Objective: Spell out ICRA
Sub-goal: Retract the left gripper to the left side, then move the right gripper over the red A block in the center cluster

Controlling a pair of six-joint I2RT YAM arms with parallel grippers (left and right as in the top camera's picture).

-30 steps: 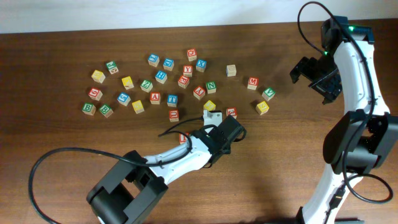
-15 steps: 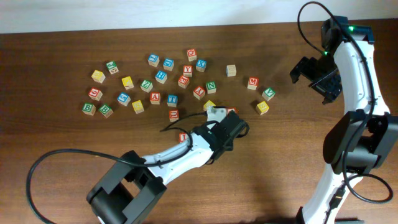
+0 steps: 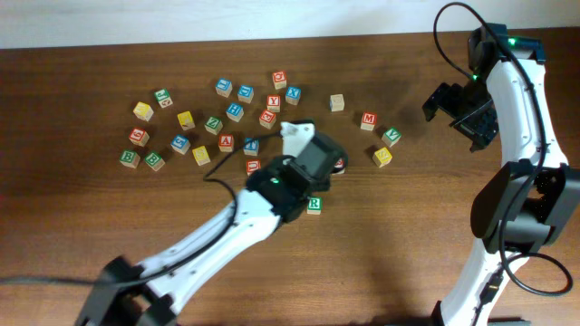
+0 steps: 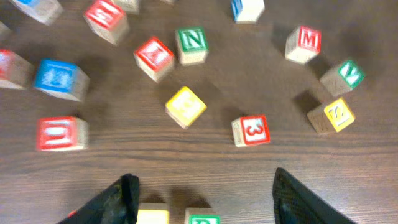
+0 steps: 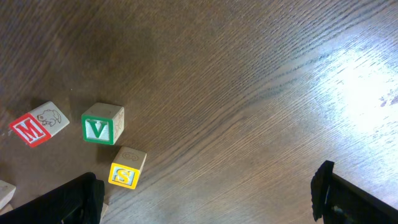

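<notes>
A green R block [image 3: 314,205] lies on the table just below my left gripper [image 3: 310,172], which hangs open and empty above it. In the left wrist view the green block [image 4: 202,218] and a yellow block [image 4: 152,216] sit side by side between the open fingers [image 4: 205,202] at the bottom edge. The yellow block is hidden under the arm in the overhead view. A red A block [image 4: 153,57] lies further ahead, next to a green N [image 4: 193,43]. Another red A [image 3: 227,141] sits in the scattered group. My right gripper [image 3: 458,113] [image 5: 205,205] is open and empty at the far right.
Several letter blocks are scattered across the back of the table [image 3: 109,226]. A red M [image 3: 368,119], green V [image 3: 391,136] and yellow S [image 3: 382,157] lie between the arms; they also show in the right wrist view, M [image 5: 38,123], V [image 5: 102,122], S [image 5: 126,168].
My left gripper has risen and drawn back toward the scattered blocks, uncovering the green R block on the table. The right arm has not moved.
</notes>
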